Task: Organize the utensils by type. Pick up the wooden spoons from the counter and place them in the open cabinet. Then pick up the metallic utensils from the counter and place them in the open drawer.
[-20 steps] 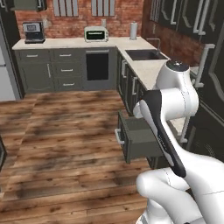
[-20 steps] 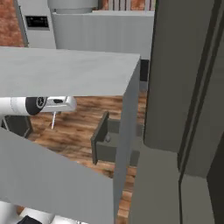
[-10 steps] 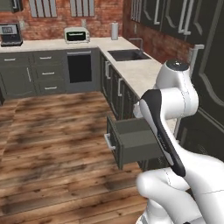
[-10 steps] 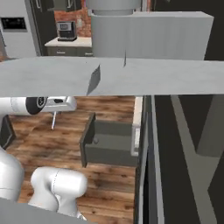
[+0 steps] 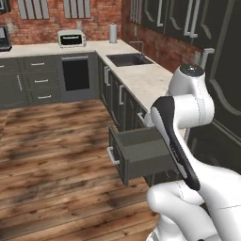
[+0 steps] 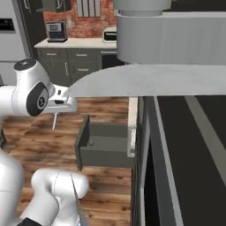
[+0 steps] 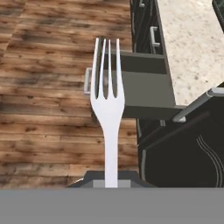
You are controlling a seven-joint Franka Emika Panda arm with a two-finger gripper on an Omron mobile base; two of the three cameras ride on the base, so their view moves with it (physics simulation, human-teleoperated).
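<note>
fork: silver fork (image 7: 107, 109) sticks straight up the middle of the hand view, tines away from the camera, handle running down to the bottom edge. In the right base view it's a thin pale sliver (image 6: 54, 121) hanging under the hand, over the wood floor.
jaws: clamped together on the fork's handle. The gripper (image 7: 110, 181) sits right at the bottom of the hand view, so you only catch a bit of the dark tips around the handle.
drawer: open drawer (image 5: 141, 153), dark grey, pulled out from under the counter with its silver bar handle facing the floor. In the hand view the drawer (image 7: 140, 83) is behind the fork tines, a little to the right; whether anything's in it I can't tell. The right base view shows it (image 6: 106, 145) open too, lower than the hand and off to one side.
counter: beige speckled counter (image 5: 146, 80) runs along the wall above the drawer, with a sink (image 5: 129, 59) set into it further back. No utensils I can make out on the part that's visible.
arm: white arm (image 5: 186, 108) bends up in front of the counter edge and hides part of it.
background stuff: toaster (image 5: 71, 37) and a paper towel roll (image 5: 112, 33) on the far worktop, brick wall behind.
floor: wood plank floor (image 7: 48, 65) under the fork and the drawer front.
</note>
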